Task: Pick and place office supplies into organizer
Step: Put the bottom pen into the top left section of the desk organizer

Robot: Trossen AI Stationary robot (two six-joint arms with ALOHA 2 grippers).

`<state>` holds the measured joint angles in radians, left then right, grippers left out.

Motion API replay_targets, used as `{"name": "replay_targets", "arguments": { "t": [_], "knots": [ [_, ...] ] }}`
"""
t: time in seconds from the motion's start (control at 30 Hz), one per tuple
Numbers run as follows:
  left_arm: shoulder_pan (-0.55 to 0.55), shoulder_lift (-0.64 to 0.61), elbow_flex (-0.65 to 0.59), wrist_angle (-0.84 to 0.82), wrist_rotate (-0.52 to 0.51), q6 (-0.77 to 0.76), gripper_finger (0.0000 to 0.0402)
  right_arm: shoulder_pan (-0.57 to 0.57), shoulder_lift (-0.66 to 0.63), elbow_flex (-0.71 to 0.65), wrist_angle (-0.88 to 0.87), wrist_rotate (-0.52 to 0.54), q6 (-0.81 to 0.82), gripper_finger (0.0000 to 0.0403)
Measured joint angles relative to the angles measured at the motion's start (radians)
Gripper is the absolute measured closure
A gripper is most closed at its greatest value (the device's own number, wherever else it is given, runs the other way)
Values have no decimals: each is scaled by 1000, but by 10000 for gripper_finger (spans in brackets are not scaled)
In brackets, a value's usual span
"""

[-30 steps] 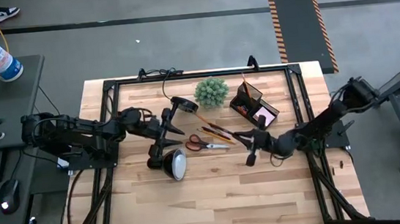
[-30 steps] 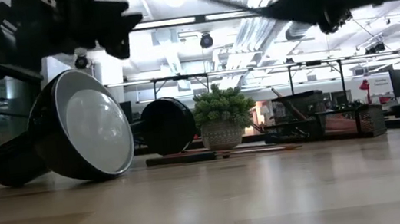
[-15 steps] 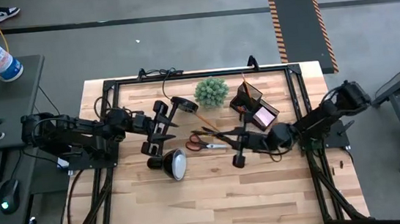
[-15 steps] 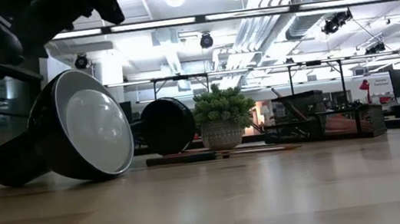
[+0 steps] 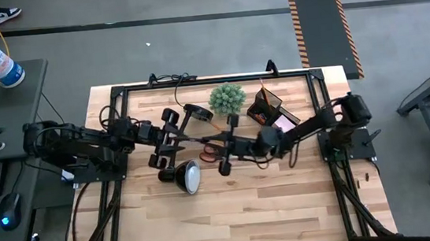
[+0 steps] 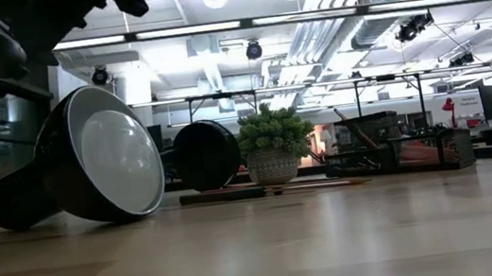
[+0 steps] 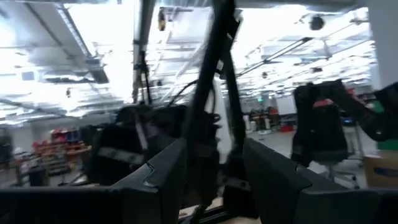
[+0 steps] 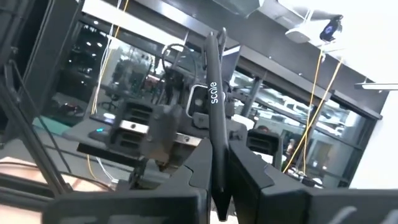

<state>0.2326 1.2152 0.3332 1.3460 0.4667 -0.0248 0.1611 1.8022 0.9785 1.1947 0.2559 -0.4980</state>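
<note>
My right gripper [image 5: 229,144] hangs over the middle of the table, above the red-handled scissors [image 5: 211,144], and is shut on a dark pen [image 8: 211,93]. My left gripper [image 5: 165,139] faces it from the left, open and holding nothing [image 7: 214,174]. The right arm and the pen show dark beyond the left gripper's fingers. The organizer [image 5: 272,109] stands at the far right. A pink pad [image 5: 283,122] and an orange pencil [image 5: 263,90] are in it. More thin pens [image 6: 272,190] lie flat on the table. My right gripper pinches the dark pen between its two fingers, near the pen's one end [image 8: 217,138]. The fingers lie across the pen and come from the table's right, slanting a little upward. The pen's long printed part sticks out past the fingers, clear of the table.
A black desk lamp lies on its side under my left gripper, with its head [image 5: 188,177] toward the near edge and its round base [image 5: 197,113] farther back. A small green plant [image 5: 227,97] stands at the far middle. A black frame [image 5: 117,94] borders the wooden table.
My right gripper has carried the pen from the table's right toward the left and upward, rolling as it went, and now hangs over the scissors close to my left gripper. My left gripper has tipped its fingers upward and risen.
</note>
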Motion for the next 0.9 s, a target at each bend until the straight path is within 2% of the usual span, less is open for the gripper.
{"name": "replay_targets", "arguments": {
  "t": [0.27,0.5,0.9],
  "knots": [
    [-58,-2,0,2,-33,67,254,-14,59,122,-93,-47,19,378],
    [-56,1,0,-11,-104,70,254,-9,62,122,-115,-53,29,378],
    [-56,0,0,-1,-160,69,254,-9,64,118,-138,-24,46,378]
  ]
}}
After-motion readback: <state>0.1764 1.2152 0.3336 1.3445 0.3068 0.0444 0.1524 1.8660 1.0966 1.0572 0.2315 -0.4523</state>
